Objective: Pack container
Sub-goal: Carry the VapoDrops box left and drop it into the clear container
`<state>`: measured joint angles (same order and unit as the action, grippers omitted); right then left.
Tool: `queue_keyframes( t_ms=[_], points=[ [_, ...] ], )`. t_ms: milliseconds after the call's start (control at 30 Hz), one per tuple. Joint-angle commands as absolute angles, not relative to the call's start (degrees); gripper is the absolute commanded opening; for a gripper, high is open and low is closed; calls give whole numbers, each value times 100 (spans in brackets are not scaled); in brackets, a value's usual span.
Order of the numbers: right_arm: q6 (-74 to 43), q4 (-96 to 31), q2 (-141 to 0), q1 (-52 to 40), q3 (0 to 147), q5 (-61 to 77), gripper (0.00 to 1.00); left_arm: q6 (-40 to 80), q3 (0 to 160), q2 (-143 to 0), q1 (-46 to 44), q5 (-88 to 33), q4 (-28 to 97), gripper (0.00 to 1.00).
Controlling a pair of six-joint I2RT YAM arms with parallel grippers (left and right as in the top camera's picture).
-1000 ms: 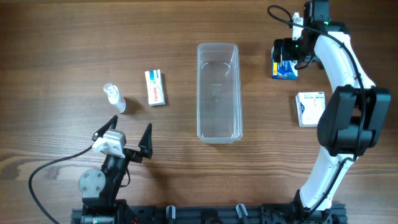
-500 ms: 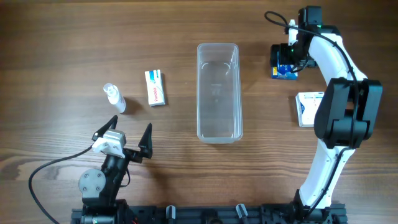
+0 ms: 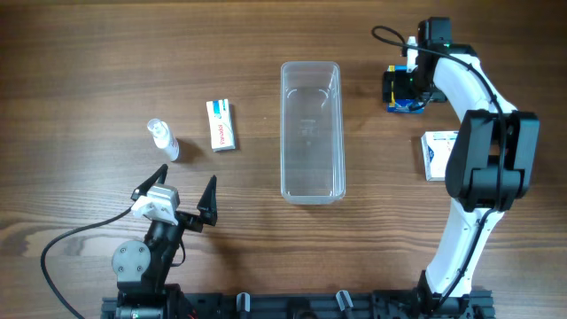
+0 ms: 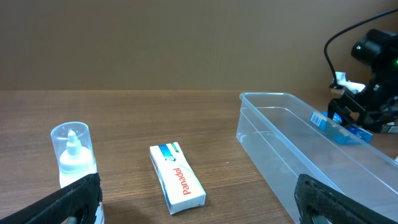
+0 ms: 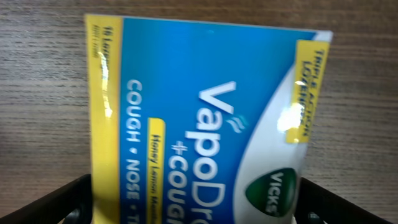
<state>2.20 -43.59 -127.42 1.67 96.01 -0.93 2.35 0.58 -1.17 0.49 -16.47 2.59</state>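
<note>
Clear plastic container (image 3: 285, 133), upright and open-topped.
Long rectangular tub with rounded corners, lying ahead and right of the left gripper (image 3: 182, 184), well apart.

Right wrist view. A blue cough-drop box (image 5: 205, 124) fills most of the frame. It lies flat on the wood-grain desk (image 5: 37, 93), slightly skewed, with its upper right corner lower than its upper left. White lettering reads "VapoDr…" and "COUGH • NOSE". Yellow bands mark the left edge and the upper right, and a green Vicks shield sits at lower right. The two dark fingers (image 5: 56, 208) of the right pincer (image 5: 196, 193) enter at the lower corners, flanking the box; contact cannot be determined.
</note>
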Motion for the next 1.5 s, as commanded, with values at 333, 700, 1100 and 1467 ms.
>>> queue_keyframes(
  t_ms=[333,700,1100,1467],
  points=[
    [-167,-4263,-12978,-73,9566,-926,93,152,32,-82,86,-1732,276,100],
    [-158,-4313,-12862,-80,9570,-720,79,152,32,-82,86,-1734,276,100],
    [-760,-5747,-10175,-523,9577,1070,73,152,32,-82,86,-1734,276,100],
    [-2526,-5697,-10328,-2823,9574,-25,77,152,32,-82,86,-1734,276,100]
  ],
)
